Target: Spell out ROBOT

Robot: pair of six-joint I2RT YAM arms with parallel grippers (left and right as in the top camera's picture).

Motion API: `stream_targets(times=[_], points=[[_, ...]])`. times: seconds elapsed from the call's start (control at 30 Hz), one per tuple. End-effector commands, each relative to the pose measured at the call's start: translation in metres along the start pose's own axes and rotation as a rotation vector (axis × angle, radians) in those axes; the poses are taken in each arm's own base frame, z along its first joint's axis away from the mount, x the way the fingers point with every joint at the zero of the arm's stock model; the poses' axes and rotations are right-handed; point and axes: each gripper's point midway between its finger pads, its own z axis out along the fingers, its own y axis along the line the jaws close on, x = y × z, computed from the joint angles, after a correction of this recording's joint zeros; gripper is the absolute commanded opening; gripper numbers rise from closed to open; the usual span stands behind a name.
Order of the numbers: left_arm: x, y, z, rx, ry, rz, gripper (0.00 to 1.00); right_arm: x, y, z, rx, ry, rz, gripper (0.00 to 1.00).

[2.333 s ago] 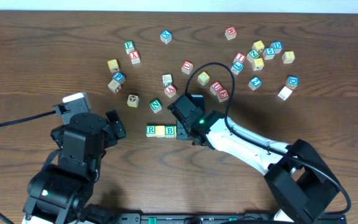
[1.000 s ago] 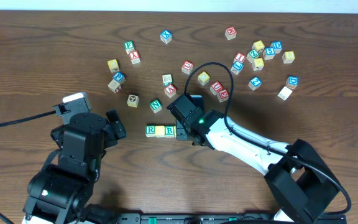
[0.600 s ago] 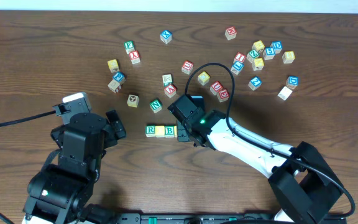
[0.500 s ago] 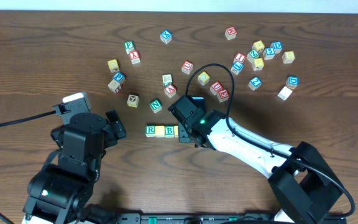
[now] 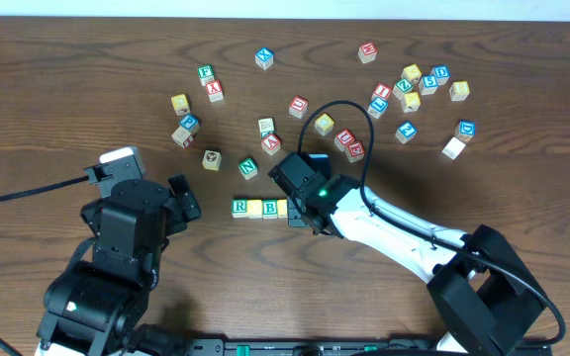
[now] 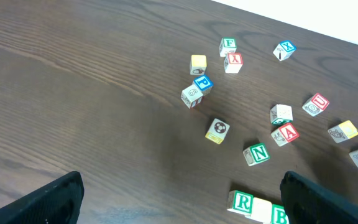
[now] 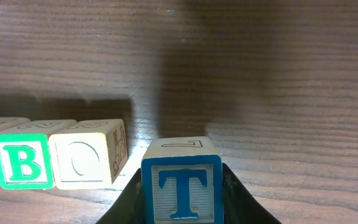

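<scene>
A row of blocks lies mid-table: green R (image 5: 239, 207), a pale O (image 5: 255, 208), green B (image 5: 270, 208) and another pale O (image 5: 283, 208). In the right wrist view the B (image 7: 21, 163) and the faint O (image 7: 87, 162) sit side by side. My right gripper (image 7: 182, 190) is shut on a blue T block (image 7: 182, 186), held just right of that O and slightly nearer the camera. It is hidden under the arm in the overhead view. My left gripper (image 6: 179, 199) is open and empty, left of the R (image 6: 243, 201).
Loose letter blocks lie scattered across the far half: a green N (image 5: 248, 168), a red A (image 5: 271, 144), a cluster at back right (image 5: 411, 87) and a group at back left (image 5: 188, 124). The right arm's cable loops above the row.
My right gripper has shifted slightly to the right along the row with the T block. The left arm has not moved.
</scene>
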Motion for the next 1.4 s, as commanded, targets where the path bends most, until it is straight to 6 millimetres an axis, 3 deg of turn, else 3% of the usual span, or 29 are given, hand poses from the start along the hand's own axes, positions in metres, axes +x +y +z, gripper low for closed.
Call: stream_targets(times=[0.0,0.47,0.67,1.37], points=[[-0.009,0.002,-0.005,-0.006,-0.025,0.002,0.99,-0.009,-0.002,-0.008,0.006,-0.040,0.001,0.13],[-0.009,0.002,-0.005,-0.006,-0.025,0.001,0.99,-0.005,0.004,-0.001,0.001,-0.035,-0.011,0.14],[-0.009,0.002,-0.005,-0.006,-0.025,0.001,0.99,0.001,0.003,0.015,0.017,-0.004,-0.017,0.14],[-0.009,0.002,-0.005,-0.006,-0.025,0.001,0.99,0.007,0.002,0.034,0.042,0.018,-0.023,0.17]])
